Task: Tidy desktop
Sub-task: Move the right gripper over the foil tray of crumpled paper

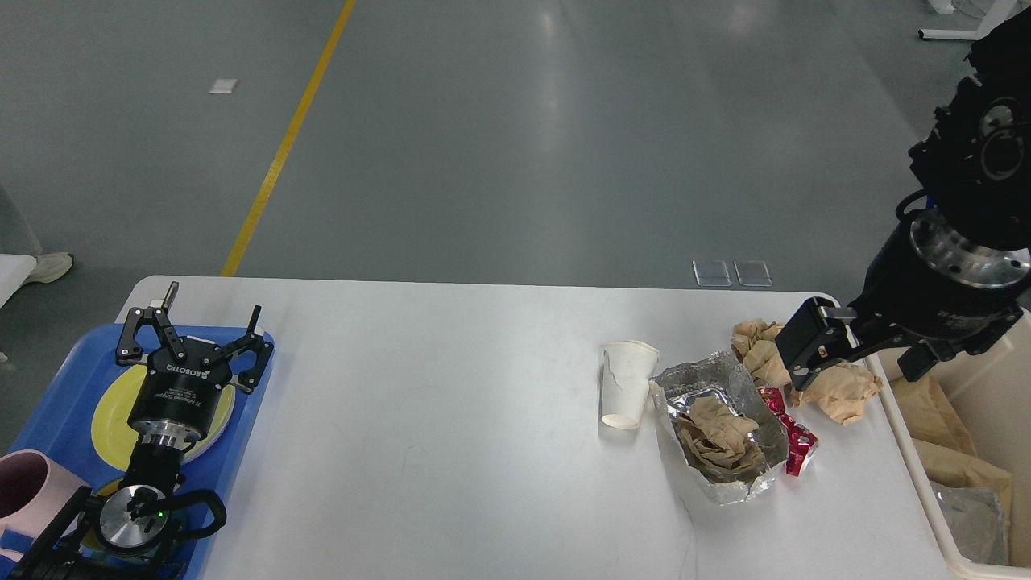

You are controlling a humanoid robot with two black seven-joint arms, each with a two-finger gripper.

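A white surface [451, 419] spans the frame; on it, a cup [627, 383] lies beside foil [721, 427]. Left hand [193, 334] spread over a tray [56, 387]; right hand [813, 346], grip unreadable, above crumpled paper [838, 391].

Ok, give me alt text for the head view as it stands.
The right gripper hangs over crumpled brown paper on the white desktop, beside a foil wrapper, paper cup and cream bin. The left gripper, open, sits above a yellow plate on a blue tray.
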